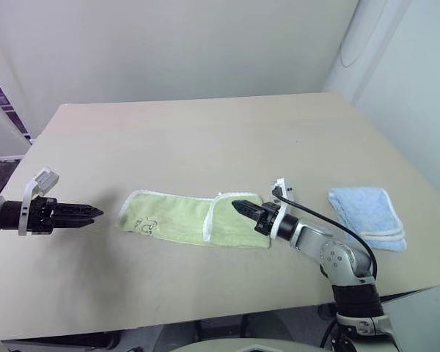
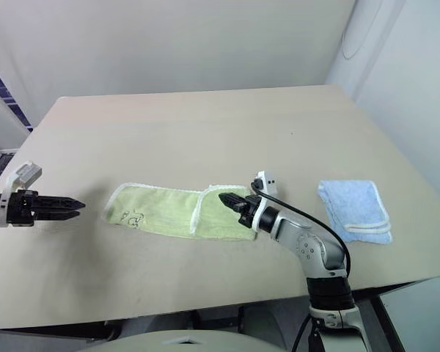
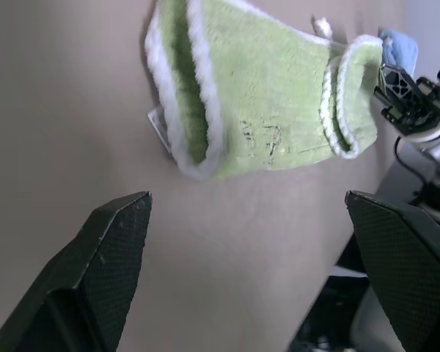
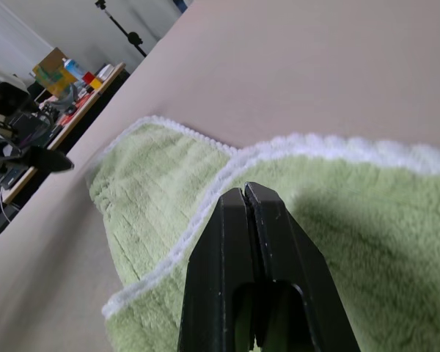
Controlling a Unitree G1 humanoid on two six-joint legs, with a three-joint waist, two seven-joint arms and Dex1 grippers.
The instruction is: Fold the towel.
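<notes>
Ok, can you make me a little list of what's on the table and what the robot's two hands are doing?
table: beige top
green towel: lies flat, right end already folded over, white edging
blue towel: small, folded, apart on the right side
left gripper: open, off the green towel's left end, not touching it
right gripper: shut, over the folded right end of the green towel; holding nothing that can be seen
folding: partly done
</notes>
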